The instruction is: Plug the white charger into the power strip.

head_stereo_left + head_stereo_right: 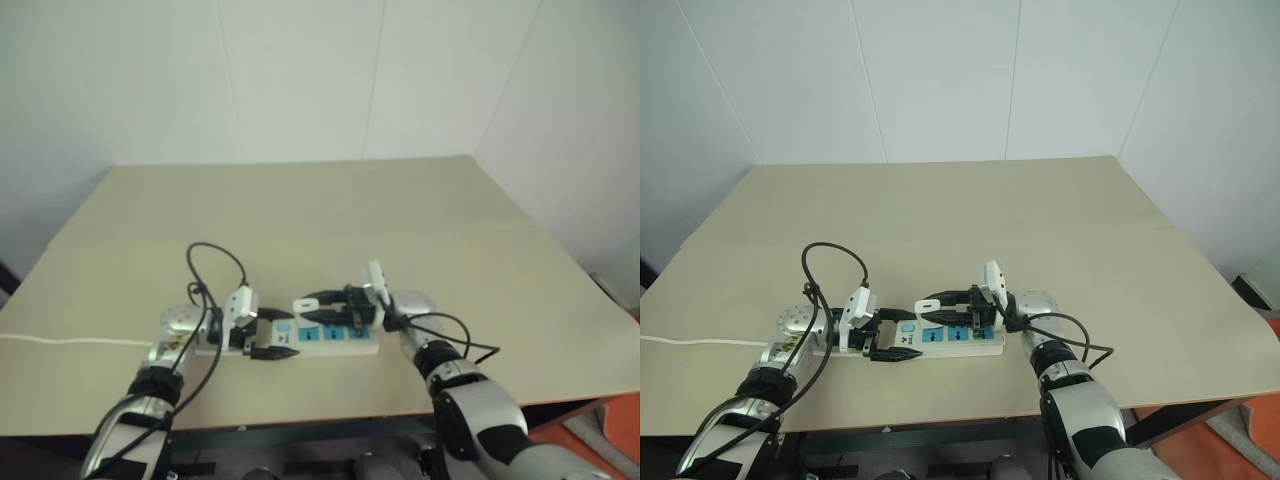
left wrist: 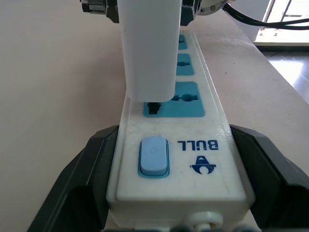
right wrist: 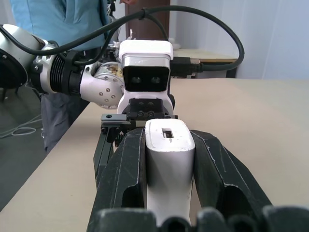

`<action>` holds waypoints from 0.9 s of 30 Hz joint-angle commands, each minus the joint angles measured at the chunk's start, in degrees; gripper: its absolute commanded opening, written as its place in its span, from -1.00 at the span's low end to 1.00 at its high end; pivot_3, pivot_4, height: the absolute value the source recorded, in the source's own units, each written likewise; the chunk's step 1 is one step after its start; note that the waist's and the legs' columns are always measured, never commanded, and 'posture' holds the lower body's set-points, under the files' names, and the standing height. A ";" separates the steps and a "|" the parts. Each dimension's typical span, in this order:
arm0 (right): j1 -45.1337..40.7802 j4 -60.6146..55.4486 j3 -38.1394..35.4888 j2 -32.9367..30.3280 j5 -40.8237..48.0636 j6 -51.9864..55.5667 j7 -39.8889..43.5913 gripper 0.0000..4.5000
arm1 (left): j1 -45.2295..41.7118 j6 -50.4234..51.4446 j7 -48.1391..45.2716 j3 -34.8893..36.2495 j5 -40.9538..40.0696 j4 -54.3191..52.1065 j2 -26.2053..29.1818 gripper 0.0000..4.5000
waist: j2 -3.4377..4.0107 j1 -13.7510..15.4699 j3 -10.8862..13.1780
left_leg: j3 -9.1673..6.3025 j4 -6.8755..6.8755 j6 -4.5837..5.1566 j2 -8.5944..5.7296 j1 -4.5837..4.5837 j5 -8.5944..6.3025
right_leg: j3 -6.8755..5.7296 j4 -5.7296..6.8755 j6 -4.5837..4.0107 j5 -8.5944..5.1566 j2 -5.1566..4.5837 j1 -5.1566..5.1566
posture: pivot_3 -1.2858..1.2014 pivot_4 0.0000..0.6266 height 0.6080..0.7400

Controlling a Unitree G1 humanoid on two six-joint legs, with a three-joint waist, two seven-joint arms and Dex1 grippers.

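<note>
The power strip [image 1: 940, 340] lies flat near the near edge of the tan table [image 1: 970, 215], long axis running left to right, blue sockets facing up. Its thin white cord [image 1: 700, 342] trails off leftward along the table.

The left gripper [image 1: 902, 337] reaches in from the left and is clamped across the strip's switch end; in the left wrist view one black finger [image 2: 79, 186] presses each long side of the white bar, with the pale blue switch [image 2: 154, 156] between them and the first socket just beyond it.

The right gripper [image 1: 945, 308] reaches in from the right, closed on the white charger [image 3: 169, 162]; the right wrist view shows the charger pinched between both black fingers. The charger stands upright over the strip, at the socket nearest the switch. In the left wrist view a dark prong [image 2: 153, 107] shows at the charger's lower end, at the socket's opening. Whether it is fully seated I cannot tell.

A person in a blue top [image 3: 63, 19] stands beyond the table's left side.
</note>
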 commanded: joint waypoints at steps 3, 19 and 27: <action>3.35 4.66 1.36 -2.40 -5.67 -1.77 -4.38 -0.51 | 1.36 0.08 -2.98 -1.49 0.86 -1.49 1.87 0.45 | 0.00 -0.05 -0.05 | 0.00 -0.01 0.00 0.00 0.00 0.00 | 0.00 -0.01 0.00 0.00 0.00 0.00 | 0.03 -0.52 1.00; 1.81 5.93 1.27 -3.24 -6.47 4.13 -5.44 -0.51 | 1.96 1.03 -3.40 -1.66 0.35 -2.73 3.02 0.45 | 0.03 -0.38 -0.20 | -0.03 -0.24 0.00 0.05 0.11 0.00 | 0.01 0.00 -0.12 -0.06 0.07 -0.03 | 0.03 -0.52 1.00; 3.70 5.90 -0.63 -4.27 -5.55 0.42 -2.44 -0.51 | 2.19 1.11 -3.41 -1.77 0.26 -3.04 2.98 0.45 | 0.03 -0.30 -0.21 | -0.03 -0.26 -0.01 0.04 0.11 0.00 | 0.01 -0.02 -0.13 -0.07 0.06 -0.02 | 0.03 -0.52 1.00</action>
